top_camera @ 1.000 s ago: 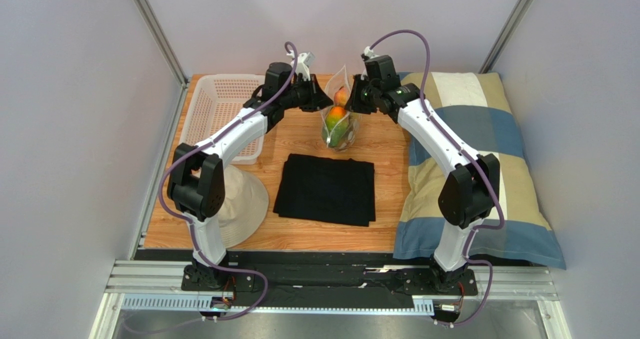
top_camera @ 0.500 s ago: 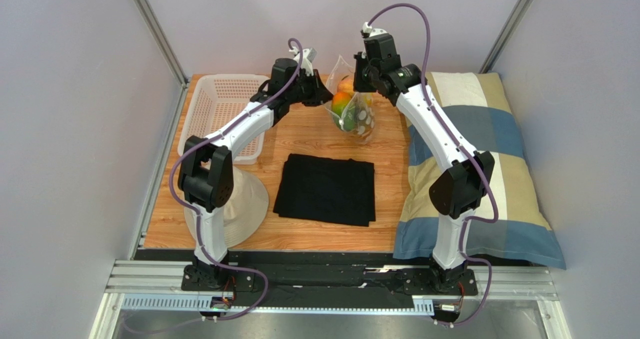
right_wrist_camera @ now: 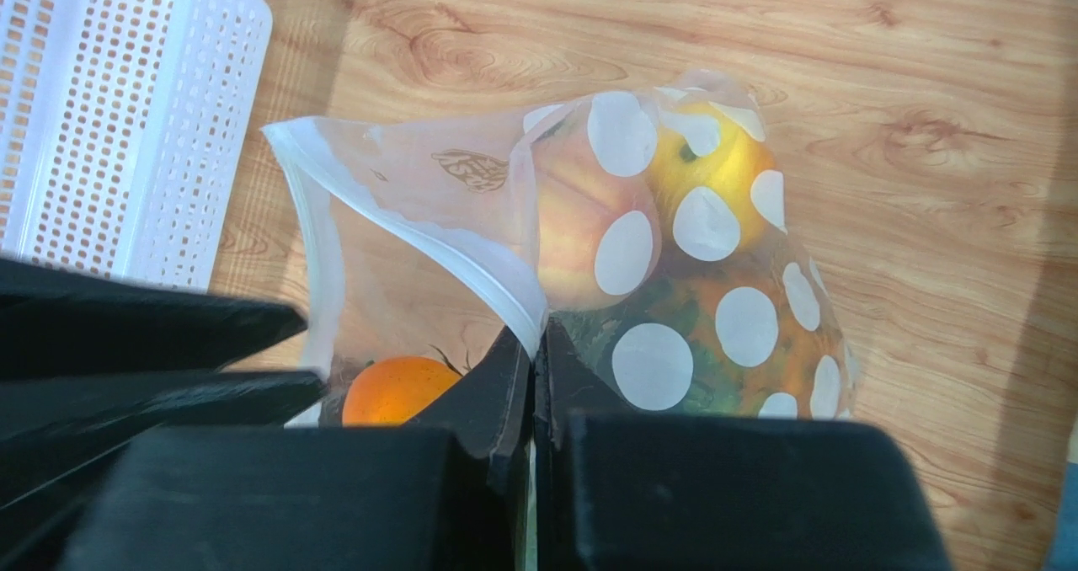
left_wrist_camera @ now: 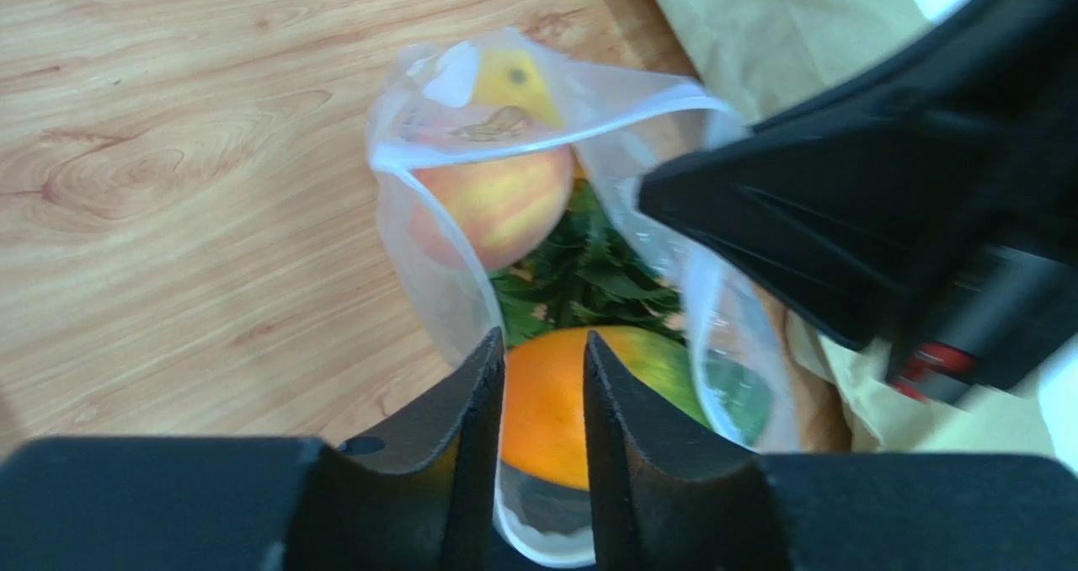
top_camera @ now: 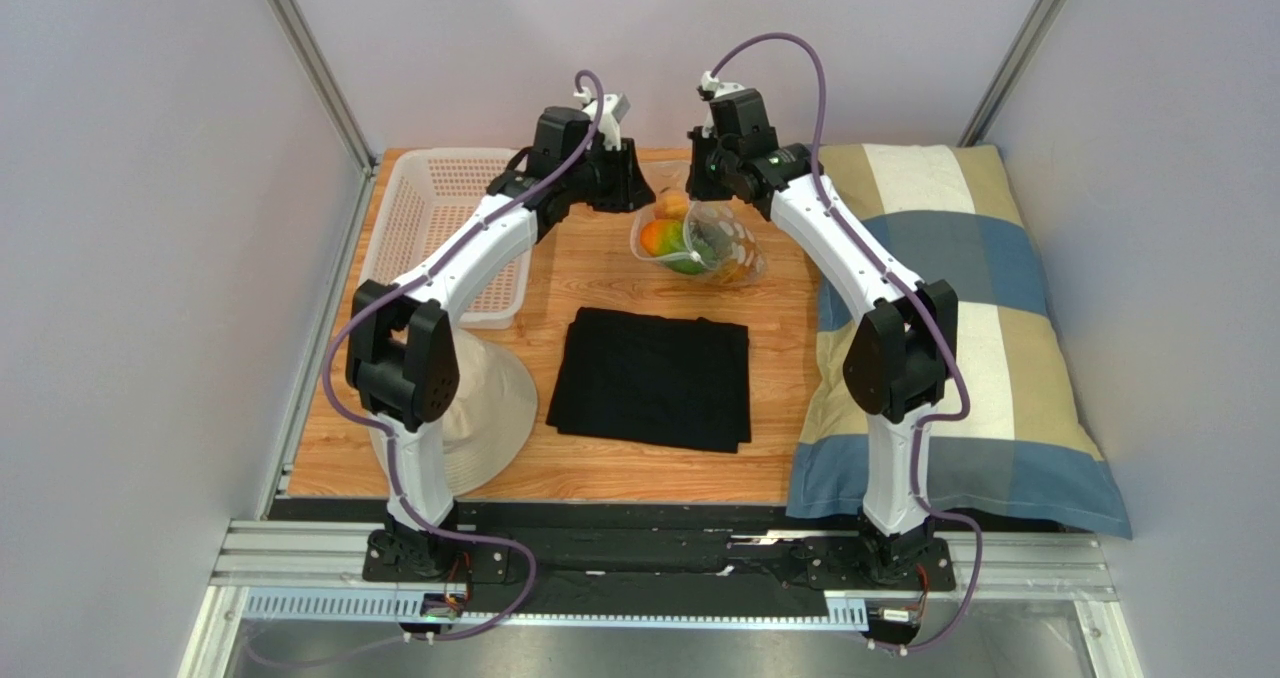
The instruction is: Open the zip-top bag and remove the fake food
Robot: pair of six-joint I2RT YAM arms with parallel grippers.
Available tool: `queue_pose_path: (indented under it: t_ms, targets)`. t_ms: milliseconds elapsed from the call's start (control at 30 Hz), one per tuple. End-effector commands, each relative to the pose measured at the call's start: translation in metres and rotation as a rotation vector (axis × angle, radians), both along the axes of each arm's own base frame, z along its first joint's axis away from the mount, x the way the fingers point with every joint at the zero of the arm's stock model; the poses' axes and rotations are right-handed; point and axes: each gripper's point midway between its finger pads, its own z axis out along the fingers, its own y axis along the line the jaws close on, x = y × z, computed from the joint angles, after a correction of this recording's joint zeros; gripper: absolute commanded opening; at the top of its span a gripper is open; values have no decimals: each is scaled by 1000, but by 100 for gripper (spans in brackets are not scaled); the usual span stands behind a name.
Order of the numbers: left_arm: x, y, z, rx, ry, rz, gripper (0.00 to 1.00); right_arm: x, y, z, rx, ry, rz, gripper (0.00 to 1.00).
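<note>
pale grey walls, wood tabletop, alu frame posts, even light

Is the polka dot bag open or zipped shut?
Open: the zip-top bag gapes in the left wrist view, fake food inside; the right gripper pinches its rim.

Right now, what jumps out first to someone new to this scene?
The clear, white-dotted plastic zip-top bag at the far middle of the wooden table, mouth open, orange and peach plastic fruit inside. The right gripper pinches one rim; the left gripper sits at the opposite rim.
</note>
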Motion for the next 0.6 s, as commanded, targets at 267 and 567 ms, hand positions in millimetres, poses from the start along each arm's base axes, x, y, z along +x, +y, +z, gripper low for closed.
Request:
queue_pose_path:
  t_ms: [267, 567]
  targets:
    - [-45, -16, 34, -117, 130, 76, 53, 0, 14, 31, 103, -100, 52, 0]
    - [-42, -4, -7, -229, 369, 369, 51, -7, 17, 36, 119, -102, 62, 0]
